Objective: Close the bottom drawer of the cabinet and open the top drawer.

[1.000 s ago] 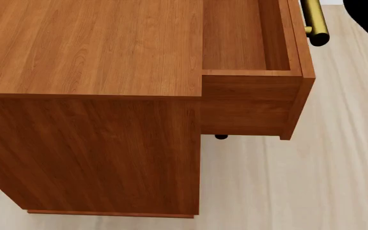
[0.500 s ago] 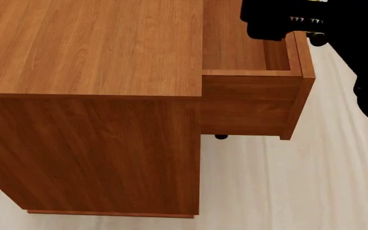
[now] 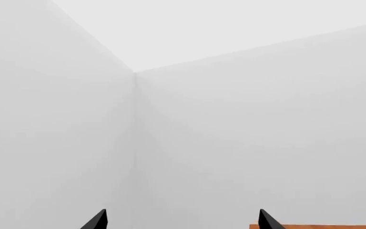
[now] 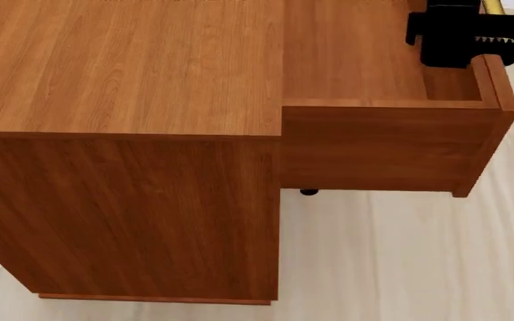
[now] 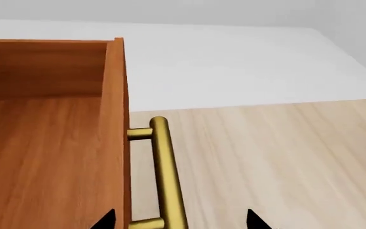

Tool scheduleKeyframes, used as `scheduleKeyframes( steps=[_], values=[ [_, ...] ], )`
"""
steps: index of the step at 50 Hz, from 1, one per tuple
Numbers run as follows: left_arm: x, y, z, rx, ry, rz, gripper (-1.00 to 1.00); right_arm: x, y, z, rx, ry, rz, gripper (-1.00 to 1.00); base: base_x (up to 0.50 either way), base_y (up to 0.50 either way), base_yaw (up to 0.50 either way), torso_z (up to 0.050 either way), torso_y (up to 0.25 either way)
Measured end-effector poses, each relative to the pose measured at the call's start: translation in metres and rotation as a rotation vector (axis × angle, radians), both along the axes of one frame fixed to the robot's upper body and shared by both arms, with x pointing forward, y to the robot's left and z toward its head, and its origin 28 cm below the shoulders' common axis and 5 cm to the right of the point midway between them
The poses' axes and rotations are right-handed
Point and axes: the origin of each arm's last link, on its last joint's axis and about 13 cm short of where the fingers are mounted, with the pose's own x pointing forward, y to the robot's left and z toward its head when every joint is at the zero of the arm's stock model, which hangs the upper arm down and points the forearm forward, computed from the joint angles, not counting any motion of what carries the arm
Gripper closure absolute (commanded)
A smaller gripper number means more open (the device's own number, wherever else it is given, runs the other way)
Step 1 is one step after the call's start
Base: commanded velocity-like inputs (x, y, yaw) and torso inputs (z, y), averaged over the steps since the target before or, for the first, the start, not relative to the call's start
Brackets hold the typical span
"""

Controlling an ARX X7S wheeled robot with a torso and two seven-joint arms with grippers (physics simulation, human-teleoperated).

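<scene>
**Right gripper at the brass handle of the pulled-out top drawer**

The black right gripper (image 5: pixel 179 220) shows in its own wrist camera only as two dark fingertips (image 5: pixel 106 219) spread wide apart, with the brass bar handle (image 5: pixel 167 176) running down between them; I can't tell whether either tip touches the bar. From the head camera the same gripper (image 4: pixel 460 37) is a black mass sitting over the front edge of the reddish-brown wooden top drawer (image 4: pixel 373 144), covering most of the handle, so only a sliver of brass shows at the upper right.

That drawer stands pulled well out from the tall reddish-brown wood-grain cabinet (image 4: pixel 128 73), its box open and bare inside in both views. The wrist camera alone shows the handle's two brass posts fixed to the drawer front; the pale plank floor (image 5: pixel 278 157) beyond it shows in both views.

The left gripper (image 3: pixel 179 222) appears only in its own camera: two black tips set wide apart, nothing between them, pointed at a plain white wall corner (image 3: pixel 134 119), with a strip of reddish wood at the frame's edge.

The bottom drawer is not visible from the head view, where only the cabinet's side and top show.
</scene>
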Motion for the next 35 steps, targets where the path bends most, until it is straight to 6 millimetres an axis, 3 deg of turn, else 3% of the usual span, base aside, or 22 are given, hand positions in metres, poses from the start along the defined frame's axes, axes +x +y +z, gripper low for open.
scheduleKeyframes(
  steps=[19,35],
  values=[
    [0.000,0.000,0.000,0.001,0.000,0.000,-1.00,0.015,-0.035,0.011,-0.100,0.060,-0.245,-1.00,0.00,0.00,0.00,0.000,-0.008],
    [-0.001,-0.001,-0.004,0.002,0.000,0.000,-1.00,0.015,-0.041,0.011,-0.111,0.060,-0.238,-1.00,0.00,0.00,0.00,0.000,-0.008]
  ],
)
